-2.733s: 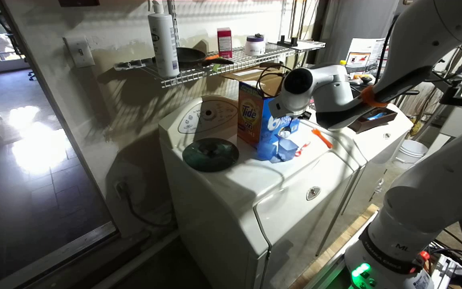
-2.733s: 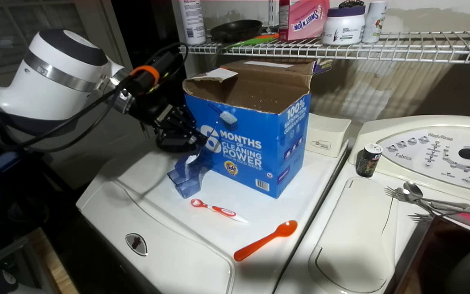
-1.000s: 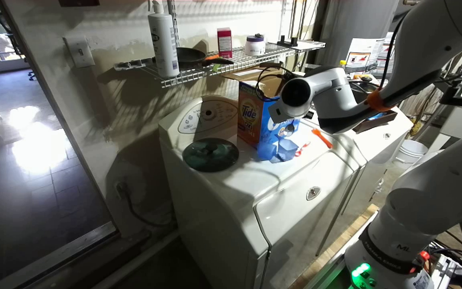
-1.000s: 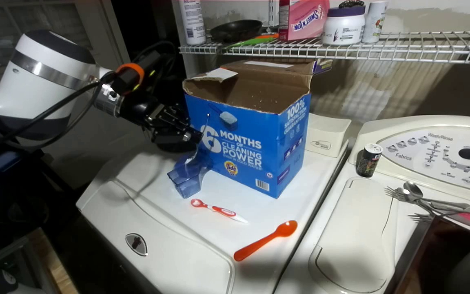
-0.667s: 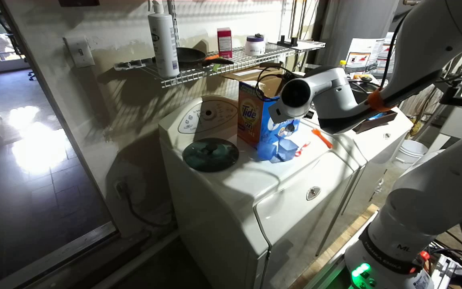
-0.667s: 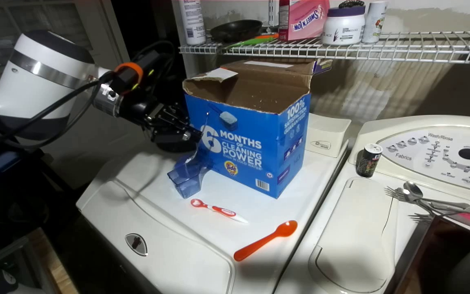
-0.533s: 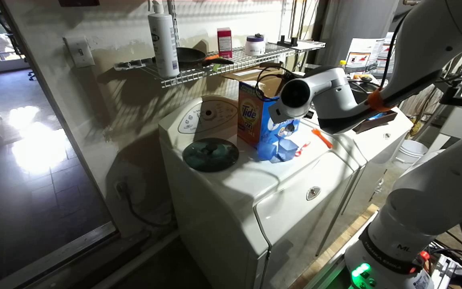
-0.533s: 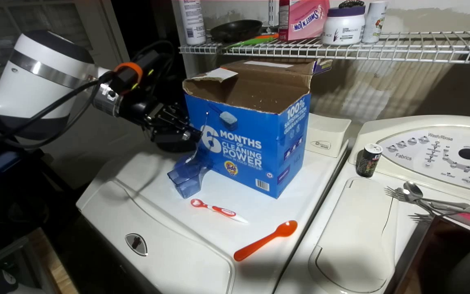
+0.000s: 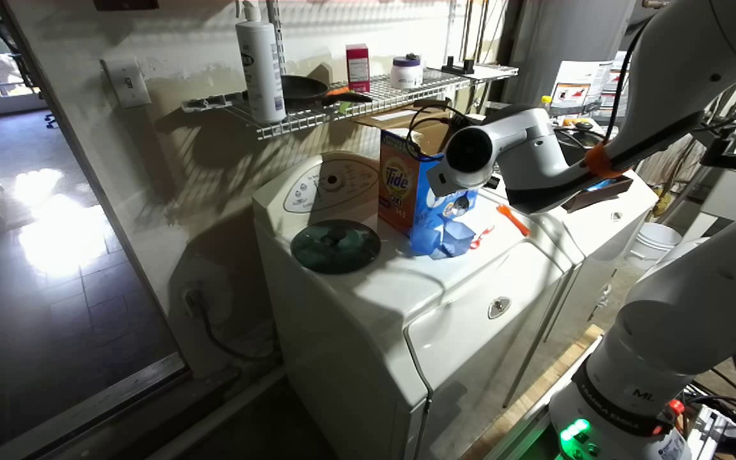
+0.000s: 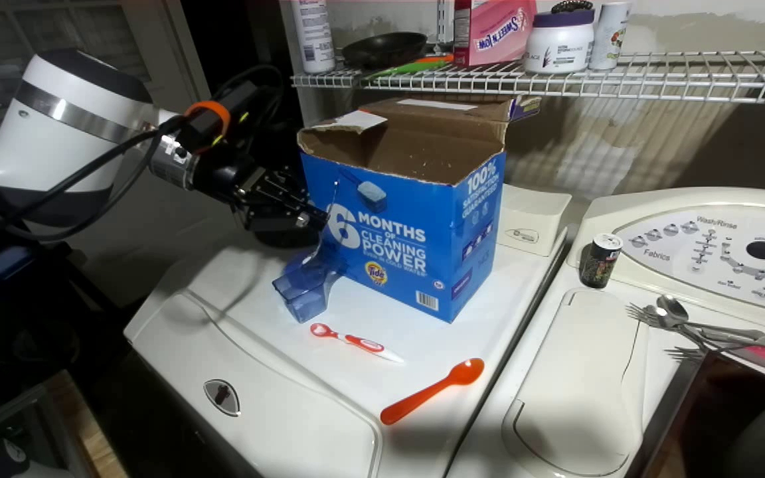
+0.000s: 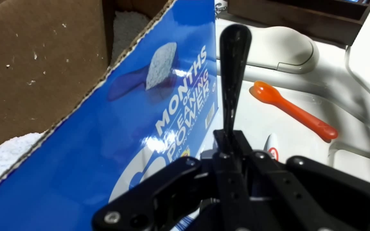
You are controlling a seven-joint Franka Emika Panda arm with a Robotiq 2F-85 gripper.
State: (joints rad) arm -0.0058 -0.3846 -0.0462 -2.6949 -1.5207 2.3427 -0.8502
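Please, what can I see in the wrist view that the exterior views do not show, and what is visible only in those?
Only the wrist view shows white powder inside the open Tide box and, clearly, the black handle held by the gripper.

Only the exterior views show the wire shelf, bearing a black frying pan and a Sweet'N Low box.

All share the Tide box and the orange spoon, which lies apart.

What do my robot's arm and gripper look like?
The rounded, glossy white arm has dark patches, an orange band, black cables and a black base collar lettered FRANKA EMIKA. The black gripper has paired linkage bars dotted with silvery screw heads.
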